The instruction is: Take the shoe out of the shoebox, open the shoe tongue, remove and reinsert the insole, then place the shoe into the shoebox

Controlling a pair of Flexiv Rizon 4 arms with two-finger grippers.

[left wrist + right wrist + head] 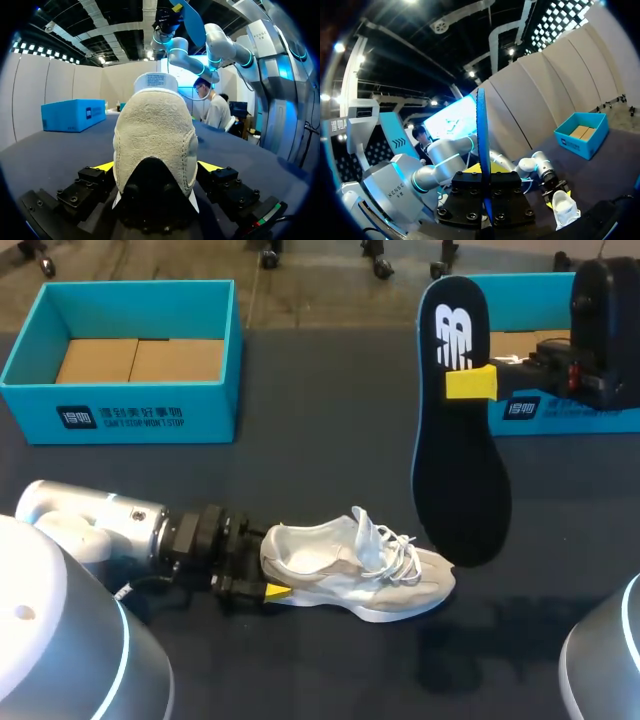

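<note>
A white shoe (355, 565) lies on its sole on the dark table, toe to the right, tongue pulled up. My left gripper (262, 585) is at its heel. The beige heel (152, 145) sits between the wide-spread fingers (106, 166), and the gripper is open. My right gripper (472, 383) is shut on the black insole (460, 450), which hangs upright in the air above and right of the shoe's toe. The right wrist view shows the insole (481, 135) edge-on between that gripper's (482, 175) fingers, with the shoe (565, 207) far below.
An open blue shoebox (125, 400) stands at the back left of the table. A second blue box (535, 405) at the back right is partly hidden behind my right arm.
</note>
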